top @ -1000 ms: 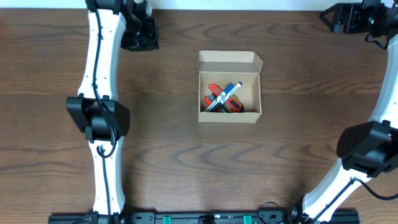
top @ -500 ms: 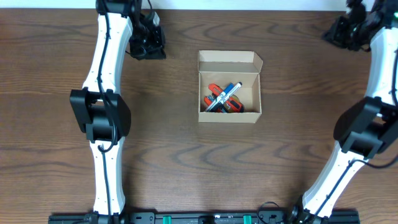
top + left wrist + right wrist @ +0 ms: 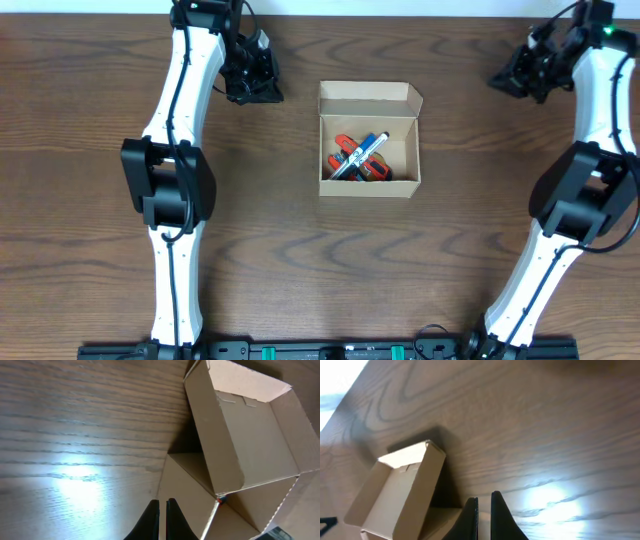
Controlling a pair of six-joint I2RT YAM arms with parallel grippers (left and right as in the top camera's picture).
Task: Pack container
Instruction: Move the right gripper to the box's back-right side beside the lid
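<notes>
The container [image 3: 368, 140], a small tan cardboard box, sits at the table's middle with its flap lid [image 3: 368, 96] folded open at the back. Inside lie a blue-and-white marker [image 3: 362, 152] and orange-red tools [image 3: 345, 144], crossed over each other. My left gripper [image 3: 268, 92] hovers just left of the box's back corner, shut and empty; its wrist view shows the container [image 3: 250, 435] close on the right. Further off, by the table's back right, my right gripper [image 3: 500, 80] is also shut and empty. The container [image 3: 400, 490] shows at the lower left of its wrist view.
The dark wood table [image 3: 300, 260] runs all round the box. Both white arms reach in from the front edge along the left and right sides. A pale strip beyond the table's back edge [image 3: 400, 8] shows at the top.
Both grippers have swung inward from the back corners toward the box. The right gripper's jaws have shut. The box and its contents have not moved.
</notes>
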